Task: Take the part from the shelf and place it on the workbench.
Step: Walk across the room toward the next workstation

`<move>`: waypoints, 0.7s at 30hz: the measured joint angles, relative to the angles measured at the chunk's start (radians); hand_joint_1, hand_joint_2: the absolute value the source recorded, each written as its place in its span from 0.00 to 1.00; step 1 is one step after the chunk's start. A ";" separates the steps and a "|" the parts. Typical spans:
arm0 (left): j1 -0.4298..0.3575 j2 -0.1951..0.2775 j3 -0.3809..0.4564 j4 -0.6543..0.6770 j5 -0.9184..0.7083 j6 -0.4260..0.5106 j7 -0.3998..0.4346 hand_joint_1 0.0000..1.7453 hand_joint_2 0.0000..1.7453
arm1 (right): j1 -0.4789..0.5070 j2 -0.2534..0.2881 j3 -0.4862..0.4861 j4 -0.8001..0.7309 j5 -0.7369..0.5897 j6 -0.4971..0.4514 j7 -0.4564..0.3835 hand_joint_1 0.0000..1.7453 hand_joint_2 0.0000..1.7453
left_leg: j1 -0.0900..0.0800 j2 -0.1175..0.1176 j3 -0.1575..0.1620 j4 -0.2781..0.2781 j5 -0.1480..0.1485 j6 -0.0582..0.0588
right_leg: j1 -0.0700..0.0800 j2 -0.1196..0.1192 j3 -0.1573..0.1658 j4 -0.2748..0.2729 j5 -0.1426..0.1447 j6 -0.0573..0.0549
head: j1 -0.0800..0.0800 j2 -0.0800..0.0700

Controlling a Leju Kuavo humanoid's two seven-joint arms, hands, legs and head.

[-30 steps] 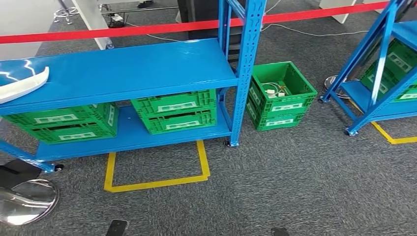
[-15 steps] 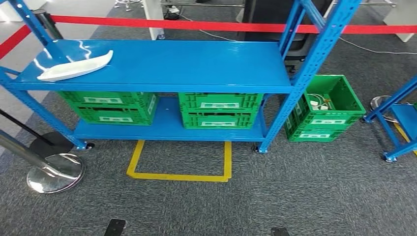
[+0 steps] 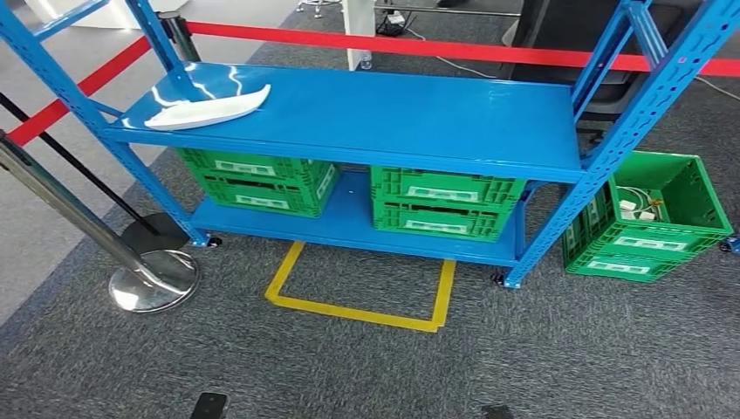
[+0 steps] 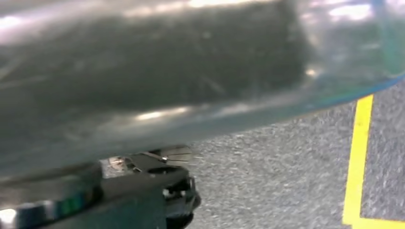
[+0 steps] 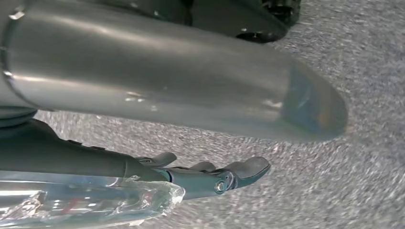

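Observation:
The part [image 3: 209, 111], a long white curved shell, lies at the left end of the upper board of the blue shelf [image 3: 393, 113] in the head view. My right hand [image 5: 215, 179] hangs over grey carpet with its fingers stretched out loosely and nothing in them. In the left wrist view a blurred silver cover hides most of my left hand [image 4: 165, 191]; a dark bit of it sticks out above the carpet, and how its fingers lie cannot be told.
Two stacks of green crates [image 3: 257, 179] [image 3: 445, 201] sit on the lower board, and a third [image 3: 650, 218] stands on the floor to the right. A yellow tape square [image 3: 362, 310] marks the carpet before the shelf. A chrome stanchion [image 3: 153, 279] stands at the left, red barrier tape [image 3: 419, 48] behind.
The camera has swung left: the whole shelf has slid right in the picture, the white part has come fully into sight, and the stanchion has entered at the left.

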 joint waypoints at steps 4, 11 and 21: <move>0.001 0.001 0.000 0.000 0.000 0.000 0.000 0.00 0.00 | 0.001 -0.001 -0.009 0.000 0.006 -0.002 0.000 0.00 0.00 | 0.006 0.030 -0.074 0.158 -0.044 -0.008 | 0.005 -0.059 0.003 0.000 -0.006 -0.006 | -0.003 0.000; 0.005 0.002 0.000 0.000 0.001 0.001 -0.003 0.00 0.00 | -0.011 -0.001 -0.021 0.000 0.012 -0.001 -0.012 0.00 0.00 | 0.000 0.055 0.076 -0.122 0.058 0.006 | 0.016 -0.090 0.004 0.004 -0.024 -0.004 | -0.001 0.000; 0.003 0.003 0.000 0.000 0.007 0.002 -0.010 0.00 0.00 | -0.008 0.000 -0.034 -0.001 0.017 0.003 -0.023 0.00 0.00 | 0.004 0.039 0.107 -0.158 0.053 0.057 | 0.006 -0.016 -0.113 0.233 -0.118 0.044 | 0.006 0.000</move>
